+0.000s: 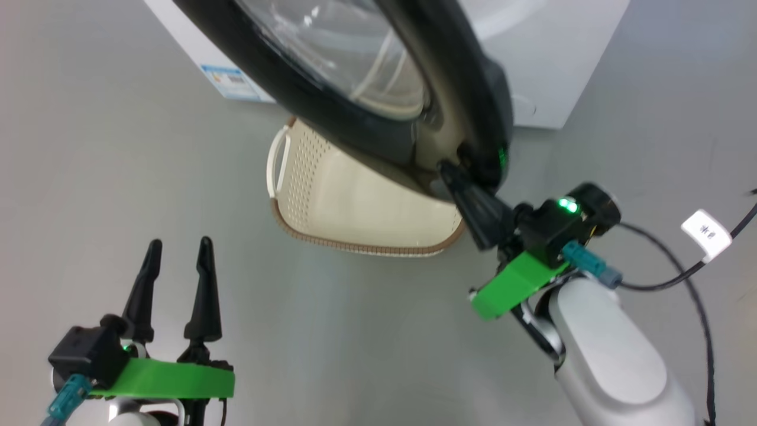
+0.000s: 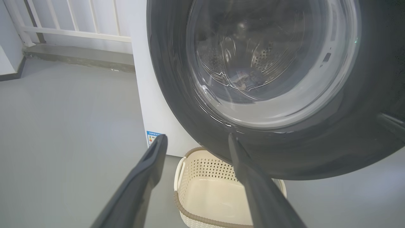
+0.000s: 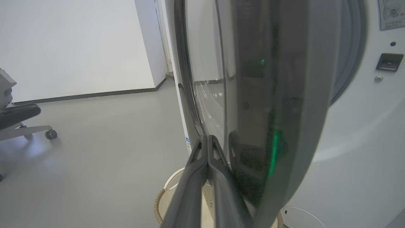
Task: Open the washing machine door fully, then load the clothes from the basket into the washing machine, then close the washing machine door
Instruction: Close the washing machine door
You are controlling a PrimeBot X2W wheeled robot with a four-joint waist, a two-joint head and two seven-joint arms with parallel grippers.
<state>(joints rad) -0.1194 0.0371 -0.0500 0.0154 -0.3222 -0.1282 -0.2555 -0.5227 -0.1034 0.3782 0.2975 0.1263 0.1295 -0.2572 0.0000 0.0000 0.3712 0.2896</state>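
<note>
The washing machine (image 1: 562,59) is white, and its door (image 1: 331,112), black-rimmed with a bulging glass window, stands partly swung out over the basket (image 1: 355,245). My right gripper (image 1: 452,174) is shut, its tips pressed against the door's outer edge (image 3: 253,95); the tips (image 3: 207,136) hold nothing. My left gripper (image 1: 180,242) hangs open and empty at the lower left, apart from the door. In the left wrist view the same gripper (image 2: 196,136) points at the door rim (image 2: 190,126). Through the glass a bluish patterned bundle (image 2: 246,80), seemingly the clothes, lies in the drum. The visible part of the cream basket (image 2: 180,202) is bare inside.
A black cable with a white tag (image 1: 707,234) runs from my right gripper, above the grey floor to the right. An office chair (image 3: 19,117) stands far left in the right wrist view. A white railing (image 2: 79,31) runs behind the machine. The round filter cap (image 3: 300,218) sits low on the machine's front.
</note>
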